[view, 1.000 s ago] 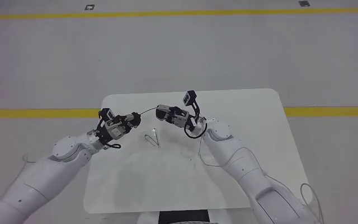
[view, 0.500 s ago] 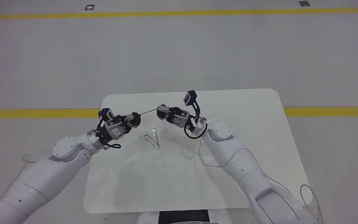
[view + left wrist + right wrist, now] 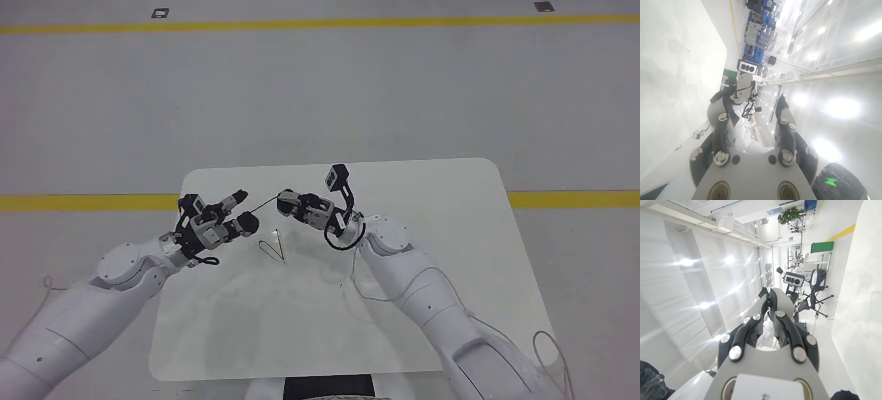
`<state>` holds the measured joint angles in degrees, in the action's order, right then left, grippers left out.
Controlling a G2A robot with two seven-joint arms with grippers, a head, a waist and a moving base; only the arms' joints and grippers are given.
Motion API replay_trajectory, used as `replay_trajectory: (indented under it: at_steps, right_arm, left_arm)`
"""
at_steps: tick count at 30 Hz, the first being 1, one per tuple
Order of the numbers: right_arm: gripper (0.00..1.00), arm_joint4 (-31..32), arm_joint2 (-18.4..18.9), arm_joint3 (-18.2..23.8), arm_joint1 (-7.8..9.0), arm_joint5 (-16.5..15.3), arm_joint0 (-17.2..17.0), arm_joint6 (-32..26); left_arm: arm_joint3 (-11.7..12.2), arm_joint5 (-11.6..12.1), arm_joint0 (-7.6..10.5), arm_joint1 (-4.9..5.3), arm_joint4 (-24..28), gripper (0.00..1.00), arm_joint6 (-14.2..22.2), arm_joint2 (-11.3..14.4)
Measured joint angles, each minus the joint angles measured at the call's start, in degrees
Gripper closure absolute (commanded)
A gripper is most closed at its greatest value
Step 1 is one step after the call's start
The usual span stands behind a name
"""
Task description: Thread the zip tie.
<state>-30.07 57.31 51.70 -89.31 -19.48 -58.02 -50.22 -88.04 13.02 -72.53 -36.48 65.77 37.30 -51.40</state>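
The zip tie (image 3: 265,201) is a thin dark strand, nearly straight with a slight bow, hanging in the air above the tabletop (image 3: 440,260) between the two arms. One end is pinched in the right end effector (image 3: 283,203); the free end points at the left end effector (image 3: 241,211) and stops about at its gap, and I can't tell if it touches anything there.

The top view gives you the tie's whole line. The right wrist view gives the grip up close: the fingers (image 3: 775,306) are pressed together at the tips, and the inner pad is black and ribbed on a pale grey shell with dark linkages and shiny round bolts. The left wrist view shows its fingers (image 3: 782,109) spread wide with nothing in between; one is slim, dark and tapered, the other broad and rounded.

The tabletop is plain matte white with rounded corners. A second thin strip (image 3: 272,245), bent into a narrow V, lies flat on it just below the gap between the arms.
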Motion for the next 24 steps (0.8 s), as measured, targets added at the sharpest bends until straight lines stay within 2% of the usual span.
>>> replay_trajectory:
  at_steps: [4,7,14,17,20,24]
  right_arm:
    - [1.0,-0.7,-0.3,-0.2,-0.43,0.0,0.3,0.1]
    - [1.0,-1.8,-0.3,-0.5,-0.74,0.0,0.3,-0.3]
    - [1.0,-1.9,-0.2,-0.7,-0.77,0.0,0.4,-0.3]
    - [1.0,-3.3,-0.1,0.8,-0.78,1.1,-0.6,-0.1]
    - [1.0,-5.1,0.2,2.1,-0.64,2.8,-1.3,-1.6]
    - [1.0,-8.2,0.5,2.5,-0.6,5.0,-1.6,-4.6]
  left_arm:
    - [0.0,0.0,-0.36,-0.33,-0.8,0.0,0.2,-0.5]
    - [-0.1,0.4,-0.7,-0.54,-2.0,0.0,-1.0,-1.0]
    - [-0.1,0.6,-0.75,-0.57,-2.2,0.0,-1.3,-1.1]
    - [-0.6,0.5,-0.78,-0.87,-3.4,0.0,-1.7,-1.1]
    - [-0.5,0.5,-0.89,-1.24,-3.1,0.0,-0.4,-1.1]
    - [0.4,0.4,-0.94,-1.74,-0.6,0.0,3.6,-1.7]
